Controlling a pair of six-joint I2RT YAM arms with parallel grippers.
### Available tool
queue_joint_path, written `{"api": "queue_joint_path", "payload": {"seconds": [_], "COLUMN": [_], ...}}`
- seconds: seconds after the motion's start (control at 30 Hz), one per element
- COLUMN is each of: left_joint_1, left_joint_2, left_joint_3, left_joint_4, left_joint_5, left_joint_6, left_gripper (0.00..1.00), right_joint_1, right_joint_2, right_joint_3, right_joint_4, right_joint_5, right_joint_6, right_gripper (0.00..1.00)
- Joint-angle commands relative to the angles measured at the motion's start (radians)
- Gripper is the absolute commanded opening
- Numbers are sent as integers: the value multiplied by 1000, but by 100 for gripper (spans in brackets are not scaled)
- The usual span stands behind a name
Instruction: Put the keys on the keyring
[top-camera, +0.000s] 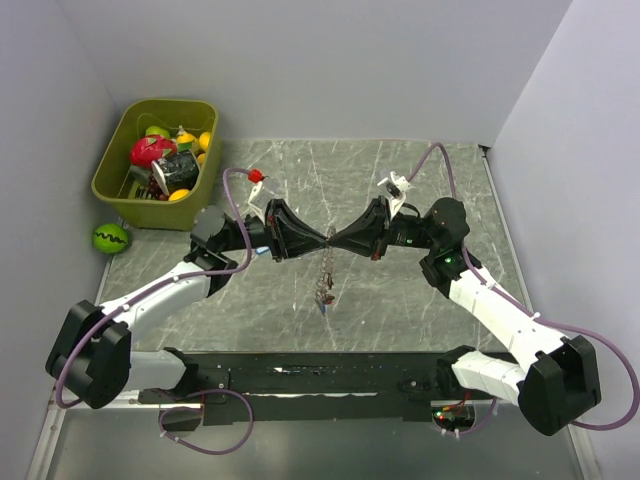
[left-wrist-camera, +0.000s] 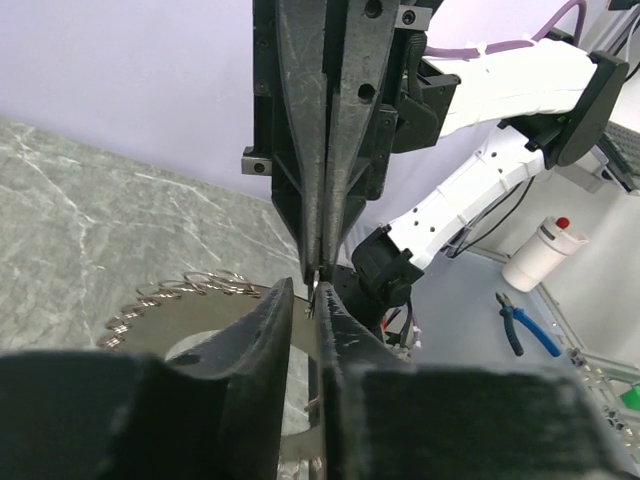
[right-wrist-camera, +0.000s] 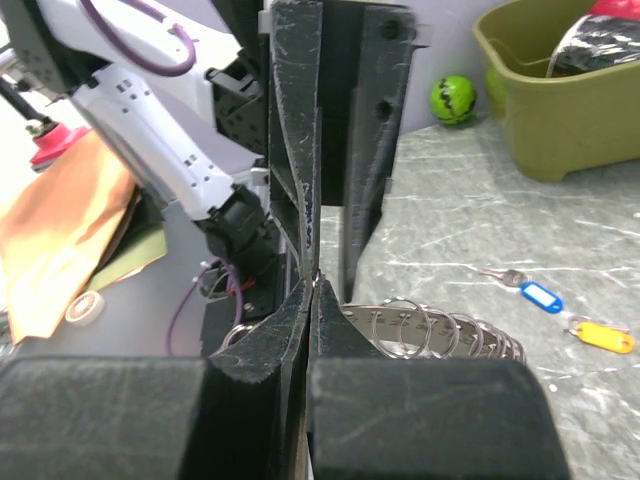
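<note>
My left gripper (top-camera: 318, 240) and right gripper (top-camera: 338, 240) meet tip to tip above the middle of the table. The right one is shut and the left one is still closing, with a thin silver bit of the keyring pinched between the tips. The keyring (top-camera: 326, 272) is a flat metal hoop, with small rings along its edge, that trails from the tips toward the table. It also shows left of my own left gripper (left-wrist-camera: 305, 295) as an arc of rings (left-wrist-camera: 190, 288), and behind my own right gripper (right-wrist-camera: 313, 285) as a row of rings (right-wrist-camera: 440, 322). The keys (right-wrist-camera: 497, 273) lie on the table with a blue tag (right-wrist-camera: 540, 296) and a yellow tag (right-wrist-camera: 605, 337). In the top view they lie mostly hidden under my left gripper.
An olive bin (top-camera: 110, 187) full of toys stands at the back left and shows in the right wrist view (right-wrist-camera: 560, 130). A green ball (top-camera: 110, 238) lies beside it and also shows in the right wrist view (right-wrist-camera: 452, 98). Grey walls close in the left, back and right sides.
</note>
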Motion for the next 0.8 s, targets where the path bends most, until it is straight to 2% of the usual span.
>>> {"api": "queue_joint_path", "payload": {"seconds": [0.0,0.03,0.17,0.2,0.23,0.3,0.33,0.37,0.4,0.57,0.77], "left_joint_1": [4,3,4,3,3,4,3,3,3,4,3], "left_joint_2": [10,11,-9,-18,-21,-36,-39,-46,-53,-72,-142], "left_joint_3": [46,47,36,32,30,24,23,19,13,3,-30], "left_joint_4": [-10,-28,-50,-56,-61,-76,-78,-79,-87,-108,-219], "left_joint_5": [16,13,-10,-16,-25,-33,-38,-41,-47,-55,-127], "left_joint_6": [24,31,53,59,70,88,96,100,114,148,292], "left_gripper": [11,1,1,1,1,1,1,1,1,1,1], "right_joint_1": [4,1,4,3,3,0,-4,-7,-11,-34,-48], "right_joint_2": [-27,-27,-27,-32,-38,-67,-81,-113,-130,-210,-196], "right_joint_3": [23,23,32,32,28,19,5,-4,-14,-41,-34], "right_joint_4": [72,69,53,46,37,31,42,49,65,47,-38], "right_joint_5": [12,15,24,35,53,121,147,170,219,307,347], "right_joint_6": [-6,-6,-8,-6,-11,-8,3,14,27,3,-49], "right_gripper": [0,0,0,6,28,58,85,95,100,100,100]}}
